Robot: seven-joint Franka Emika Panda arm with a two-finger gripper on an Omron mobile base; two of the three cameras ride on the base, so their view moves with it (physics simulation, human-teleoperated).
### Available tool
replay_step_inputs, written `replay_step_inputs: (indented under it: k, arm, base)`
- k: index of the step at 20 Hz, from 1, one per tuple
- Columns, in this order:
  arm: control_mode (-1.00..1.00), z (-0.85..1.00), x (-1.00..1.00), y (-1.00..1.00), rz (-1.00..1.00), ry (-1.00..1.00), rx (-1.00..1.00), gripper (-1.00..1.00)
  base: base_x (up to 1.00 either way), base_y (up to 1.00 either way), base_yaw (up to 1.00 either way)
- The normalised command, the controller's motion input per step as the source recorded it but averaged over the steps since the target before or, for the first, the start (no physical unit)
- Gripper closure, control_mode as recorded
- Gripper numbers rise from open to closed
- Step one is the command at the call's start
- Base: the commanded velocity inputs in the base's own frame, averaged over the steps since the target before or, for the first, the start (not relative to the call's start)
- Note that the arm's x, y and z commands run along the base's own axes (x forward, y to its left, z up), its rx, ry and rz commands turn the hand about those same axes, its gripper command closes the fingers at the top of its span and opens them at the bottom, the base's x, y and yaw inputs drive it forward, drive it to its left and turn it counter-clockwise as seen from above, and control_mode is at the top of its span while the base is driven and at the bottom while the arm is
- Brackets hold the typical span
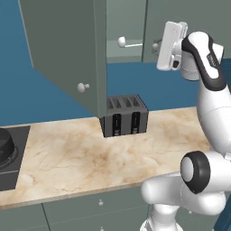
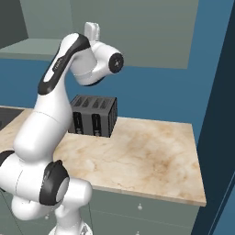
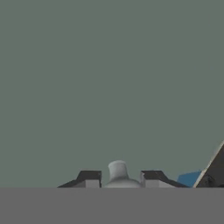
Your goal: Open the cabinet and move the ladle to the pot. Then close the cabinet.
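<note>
Ladle [image 1: 127, 43], whitish and ball-ended, lies inside the half-open grey-green cabinet [image 1: 67, 49]; tool [image 3: 118, 178] grasps a knob [image 3: 117, 169].

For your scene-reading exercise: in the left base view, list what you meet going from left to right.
pot → open cabinet door's knob → toaster → ladle on the cabinet shelf → the robot's white hand

A beige marbled surface [image 1: 90, 153] runs across the middle of both base views. Behind it, the wall [image 1: 27, 97] is deep blue. Below its front edge sit grey-green drawer fronts [image 1: 90, 207] with small pale knobs. A dark slotted toaster [image 1: 125, 115] stands at the back, against the wall. Lighting is even and soft.
</note>
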Motion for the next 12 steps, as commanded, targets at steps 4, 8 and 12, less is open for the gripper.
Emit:
replay_step_inputs:
  k: [4,8,12]
  arm:
    - [-1.0,0.0,0.0,0.1,0.0,0.0,0.0,1.0]
    - [-1.0,0.02,-0.6,-0.12,0.0,-0.06,0.0,1.0]
    - [-1.0,0.12,-1.0,-0.52,0.0,-0.09,0.0,1.0]
  base:
    - [0.0,0.0,0.0]
    - [0.0,0.0,0.0]
    - [0.0,0.0,0.0]
